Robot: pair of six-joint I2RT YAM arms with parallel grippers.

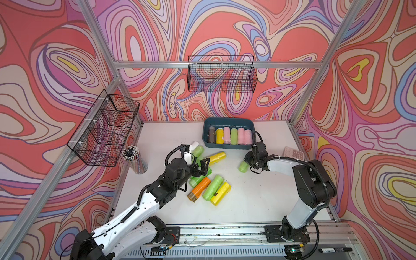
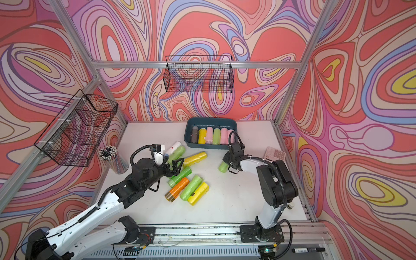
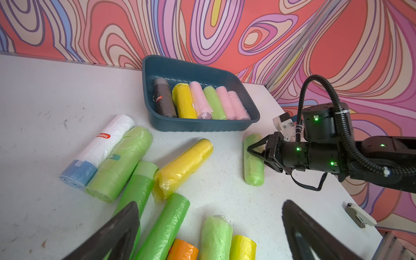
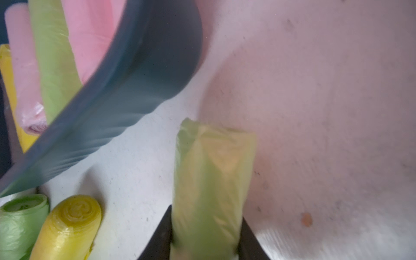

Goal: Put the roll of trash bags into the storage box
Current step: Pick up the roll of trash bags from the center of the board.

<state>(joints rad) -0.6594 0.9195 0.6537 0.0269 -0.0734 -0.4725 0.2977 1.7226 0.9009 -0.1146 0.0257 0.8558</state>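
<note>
The teal storage box stands at the back of the table with several rolls side by side in it. My right gripper is shut on a light green roll of trash bags. That roll is low at the table, just in front of the box's near right corner. My left gripper hangs open above a pile of loose rolls, holding nothing.
Loose white, yellow, orange and green rolls lie mid-table. A pencil cup stands at the left, a pink calculator at the right. Wire baskets hang on the walls. A marker lies on the front rail.
</note>
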